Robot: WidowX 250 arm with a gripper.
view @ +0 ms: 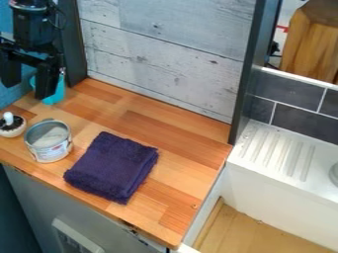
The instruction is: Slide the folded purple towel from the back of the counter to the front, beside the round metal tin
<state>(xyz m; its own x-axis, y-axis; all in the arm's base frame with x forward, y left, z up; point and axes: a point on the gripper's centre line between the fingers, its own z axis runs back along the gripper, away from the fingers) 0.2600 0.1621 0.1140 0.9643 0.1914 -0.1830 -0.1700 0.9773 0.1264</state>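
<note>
Teal container [58, 93] is seen at the far left part of the wooden counter [165, 133], partly hidden behind the black gripper [27, 91]. The two fingers of the gripper are spread apart, and nothing is seen to be held by them. It cannot be told from this side whether the container is touched by the right-hand finger in the view. Nearer, an open tin [53, 152] is placed upright, with a small round pot with a white knob [9, 127] at its left and a folded purple cloth [112, 167] close at its right. As a judgement, the container could be pushed or tipped over if a finger were brought down on its rim, because little room seems to be left around it. By a sideways move at low height, the tin could be knocked against the pot, and the pot could be driven toward the left edge. The cloth could also be caught by a fingertip and its folds be pulled open, since it is soft and only loosely laid.
</note>
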